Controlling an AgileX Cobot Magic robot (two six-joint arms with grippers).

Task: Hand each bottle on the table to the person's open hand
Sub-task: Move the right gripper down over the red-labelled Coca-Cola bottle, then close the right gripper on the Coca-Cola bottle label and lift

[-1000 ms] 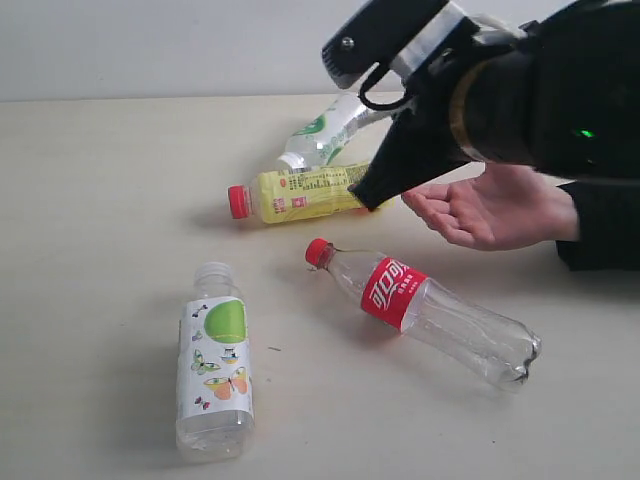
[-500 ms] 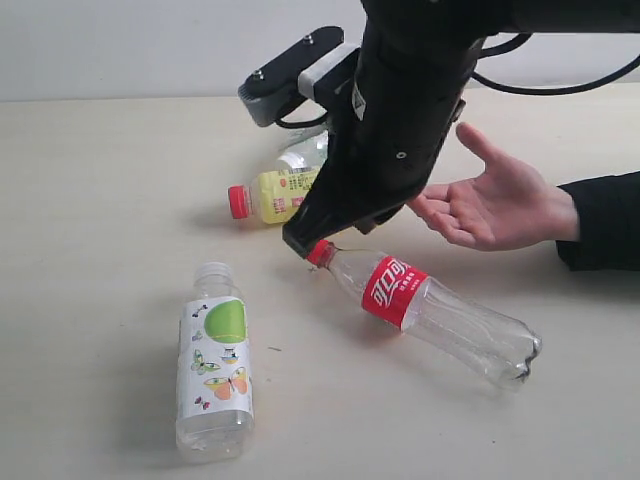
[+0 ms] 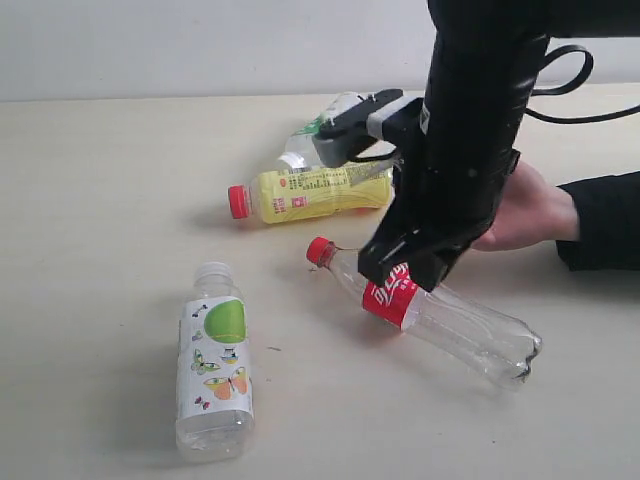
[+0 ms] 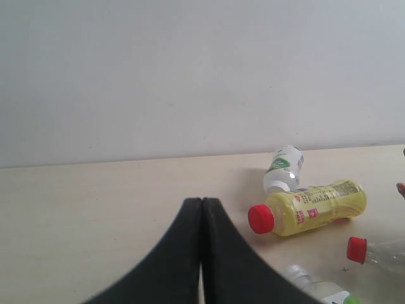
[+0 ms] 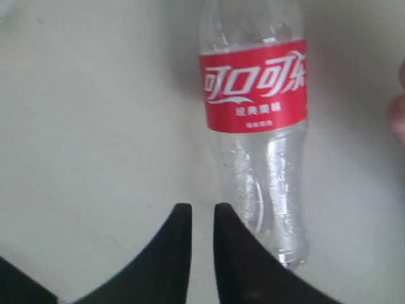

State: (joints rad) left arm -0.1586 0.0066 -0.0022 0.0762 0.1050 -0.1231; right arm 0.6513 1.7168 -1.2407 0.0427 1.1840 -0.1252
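Ok so, hovering with the right gripper [image 5: 197, 209] just above the red-label bottle [image 5: 254, 95] lying on the table [image 5: 95, 126], jaws barely parted, pinching nothing; idling with the left gripper [image 4: 202, 202] pressed together.

Looking past the action now, there's the wall [image 3: 150, 45], a plain, pale grey-white surface running right across the back, behind the far edge of the tabletop [image 3: 100, 160]. In the exterior view it shows as a strip along the top, smooth and even in tone. It meets the tabletop in one straight, level line. Over in the left wrist view the same wall [image 4: 190, 76] fills the upper half, a cool light grey, flat and uniform from side to side.
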